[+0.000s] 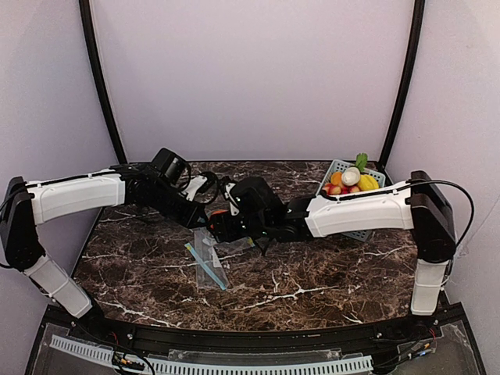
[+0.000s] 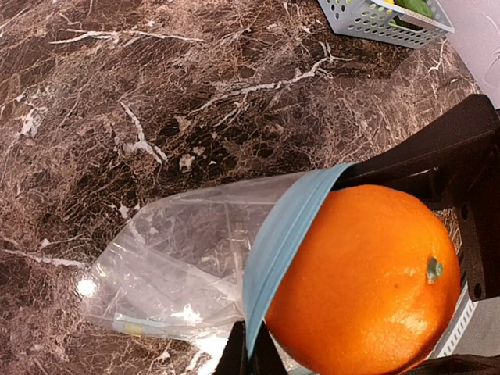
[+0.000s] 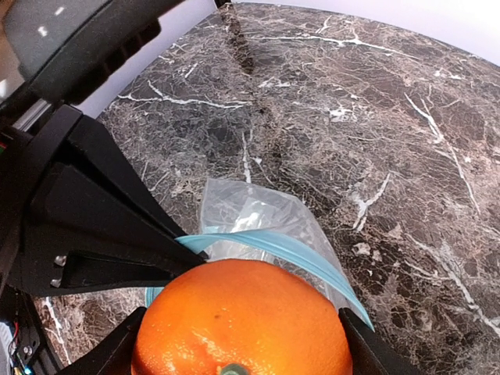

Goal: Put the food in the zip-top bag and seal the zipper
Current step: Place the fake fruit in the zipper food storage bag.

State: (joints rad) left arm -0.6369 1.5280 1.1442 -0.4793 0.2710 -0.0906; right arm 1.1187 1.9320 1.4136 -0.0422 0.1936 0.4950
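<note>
- Left gripper (image 2: 250, 358) is clamped on the blue zipper rim (image 2: 283, 234) of the zip-top bag (image 2: 172, 266), holding its mouth above the table (image 2: 156, 94)
- Right gripper (image 3: 242, 351) grips the orange ball (image 2: 363, 281) at that mouth, against the rim
- Other food (image 1: 363, 183) sits in the basket (image 1: 336, 166), far right

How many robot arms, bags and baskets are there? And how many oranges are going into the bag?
Arms: 2
Bag: 1
Basket: 1
Orange at the bag's mouth: 1
Total: 5
</note>
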